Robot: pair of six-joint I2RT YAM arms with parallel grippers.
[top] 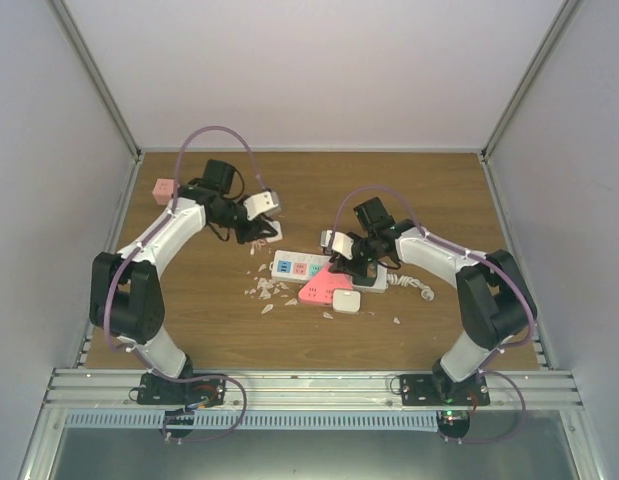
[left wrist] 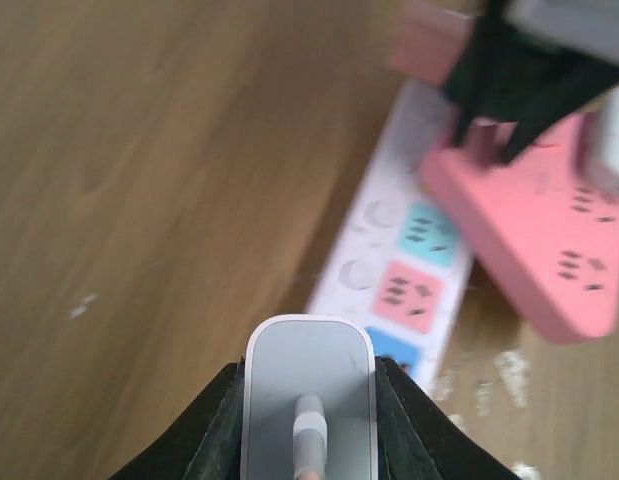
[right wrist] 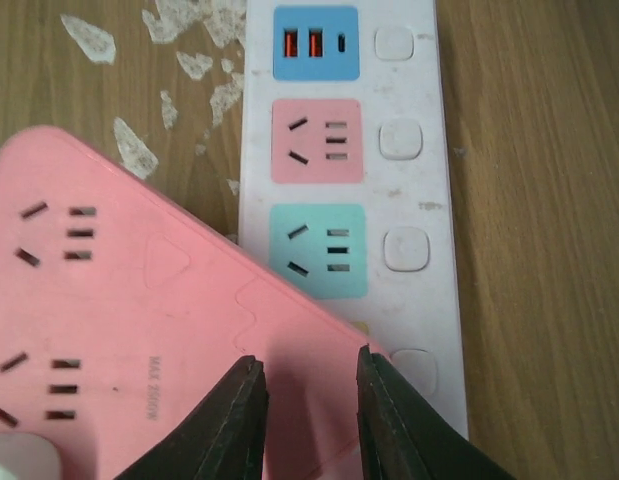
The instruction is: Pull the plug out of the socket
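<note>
Pink triangular plastic socket (right wrist: 139,300) on white pastel-faced socket (right wrist: 429,200): seemingly rigid, slick; take edges. Right pincer (right wrist: 307,366) narrowly parted; left pincer (left wrist: 309,370) clamps white corded block (left wrist: 309,345).

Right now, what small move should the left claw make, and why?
Probably draw the left claw straight back: it is clamped on the white plug beside the socket, while the right claw stands over the pink block across it.
</note>
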